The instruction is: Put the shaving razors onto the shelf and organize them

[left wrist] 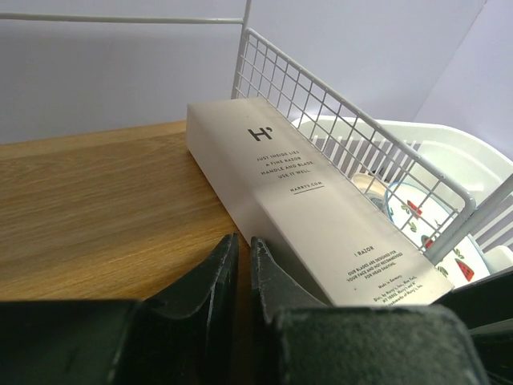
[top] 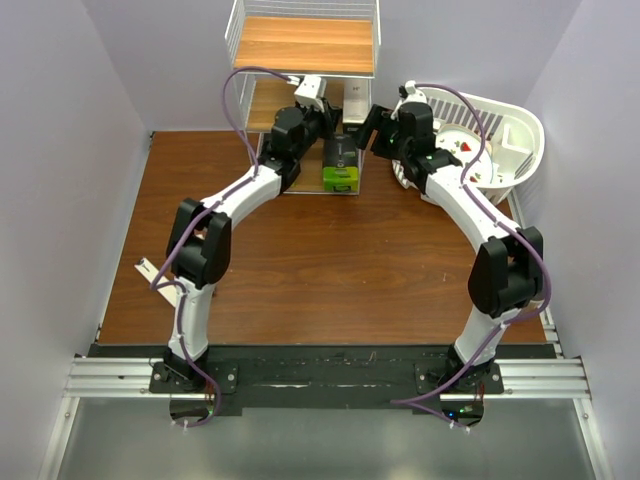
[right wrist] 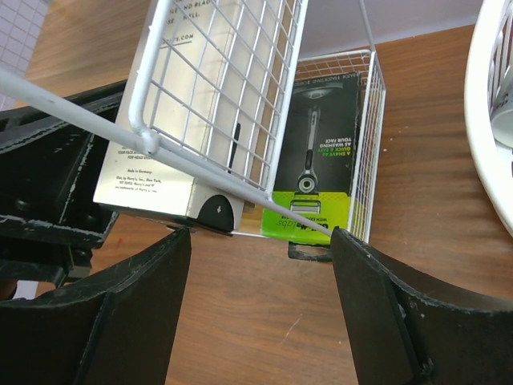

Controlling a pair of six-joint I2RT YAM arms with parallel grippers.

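Your left gripper (left wrist: 244, 243) is over the middle tier of the shelf (top: 310, 45), jaws nearly closed with nothing seen between them. The white carton (left wrist: 304, 200) lies flat just beside its right finger, along the wire side. Your right gripper (right wrist: 260, 241) hangs before the shelf, jaws wide and empty. The black pack (right wrist: 317, 152) with the lime-green end lies on the lowest tier.

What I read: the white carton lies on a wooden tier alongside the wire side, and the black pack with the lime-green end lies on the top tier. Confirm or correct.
Wrong tier: the black pack with the lime-green end lies on the lowest tier of the shelf, as the top external view shows. The white carton does lie on a wooden tier alongside the wire side.
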